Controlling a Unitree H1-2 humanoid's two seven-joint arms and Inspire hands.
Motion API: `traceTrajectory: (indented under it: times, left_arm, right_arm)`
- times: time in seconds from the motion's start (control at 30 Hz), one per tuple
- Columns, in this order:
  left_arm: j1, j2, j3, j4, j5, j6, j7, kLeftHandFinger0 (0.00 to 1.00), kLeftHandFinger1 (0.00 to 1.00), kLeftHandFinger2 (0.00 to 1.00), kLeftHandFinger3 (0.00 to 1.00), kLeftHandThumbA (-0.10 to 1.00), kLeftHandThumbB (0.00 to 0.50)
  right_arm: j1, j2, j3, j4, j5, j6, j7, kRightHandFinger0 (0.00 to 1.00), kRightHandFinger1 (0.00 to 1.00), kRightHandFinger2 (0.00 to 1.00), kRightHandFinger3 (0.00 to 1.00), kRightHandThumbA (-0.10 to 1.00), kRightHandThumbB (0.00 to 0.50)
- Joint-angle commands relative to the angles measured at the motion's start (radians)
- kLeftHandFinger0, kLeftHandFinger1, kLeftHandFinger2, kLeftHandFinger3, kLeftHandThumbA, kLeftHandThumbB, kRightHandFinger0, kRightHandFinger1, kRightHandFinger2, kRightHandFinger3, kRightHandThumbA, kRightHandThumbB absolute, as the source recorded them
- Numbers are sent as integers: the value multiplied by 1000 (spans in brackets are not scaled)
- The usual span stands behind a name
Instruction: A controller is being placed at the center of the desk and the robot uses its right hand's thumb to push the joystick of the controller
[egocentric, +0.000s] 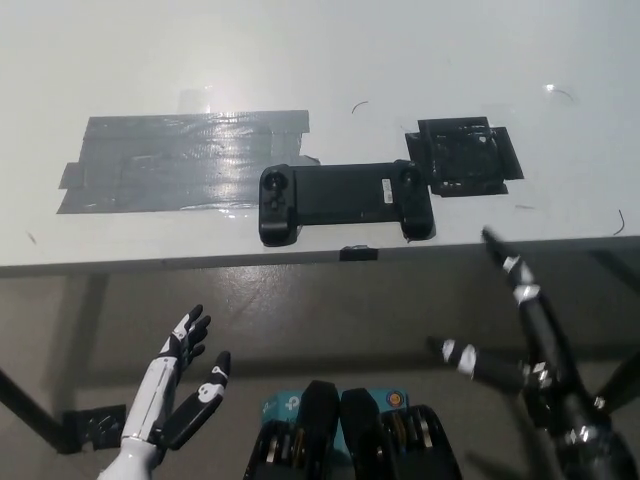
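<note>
Looking down from the head view, you see the long black plastic game controller (345, 200) lying flat on the white desk (300, 70), near its front edge at the frame's middle. Its left grip overlaps a wide patch of grey tape (170, 160); a black taped square (465, 158) sits just beside its right end. Your black right hand (530, 350) hovers at lower right, fingers spread apart, clear of the controller. Your white left hand (180, 385) rests at lower left, fingers apart, holding nothing.
</note>
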Motion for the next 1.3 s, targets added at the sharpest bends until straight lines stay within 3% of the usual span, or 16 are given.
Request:
traceTrajectory:
  times: [0.0,0.2,0.3,0.33,0.6,0.7,0.83,0.93,1.03,1.17,1.27]
  left_arm:
    - [-13,5,-1,-21,5,-48,-6,1000,1000,1000,1000,564,5]
    - [-11,1,-4,-26,14,-48,-5,1000,1000,1000,1000,567,11]
    - [-10,-3,-6,-27,10,-46,-7,1000,1000,1000,1000,553,19]
    - [-11,-4,-6,-29,12,-40,-5,1000,1000,1000,1000,555,21]
    - [-17,-5,-13,-30,7,-50,-12,1000,1000,1000,1000,487,6]
    - [-20,-7,-13,-33,12,-45,-7,1000,1000,1000,1000,479,16]
    - [-21,-3,-18,-34,24,-53,-5,1000,1000,1000,1000,474,6]
    - [-22,-3,-20,-40,27,-46,-6,1000,1000,1000,1000,395,0]
    - [-23,-2,-20,-43,34,-36,-5,1000,1000,1000,1000,390,0]
    - [-29,3,-21,-39,43,-47,-4,1000,1000,1000,1000,341,0]
    - [-32,1,-20,-39,42,-39,-4,1000,1000,1000,1000,309,3]
  right_arm:
    - [-149,13,-47,25,10,35,-37,1000,1000,1000,1000,950,189]
    - [-310,0,-86,197,14,74,-44,1000,1000,1000,1000,931,187]
    - [-369,-7,-99,284,24,81,-43,1000,1000,1000,1000,851,190]
    - [-400,-10,-101,331,24,89,-44,1000,1000,1000,1000,880,209]
    - [-545,-13,-83,534,-17,128,-70,1000,1000,1000,1000,869,223]
    - [-597,-8,-81,637,-15,101,-92,1000,1000,1000,1000,826,212]
    - [-648,2,-79,735,-10,88,-115,1000,1000,1000,1000,808,249]
    - [-666,8,-75,768,-8,91,-123,1000,1000,1000,1000,787,224]
    - [-683,8,-67,801,-12,80,-130,1000,1000,1000,1000,797,226]
    - [-711,13,-63,851,-2,90,-134,1000,1000,1000,1000,828,291]
    - [-715,13,-57,857,-8,106,-139,1000,1000,1000,1000,844,301]
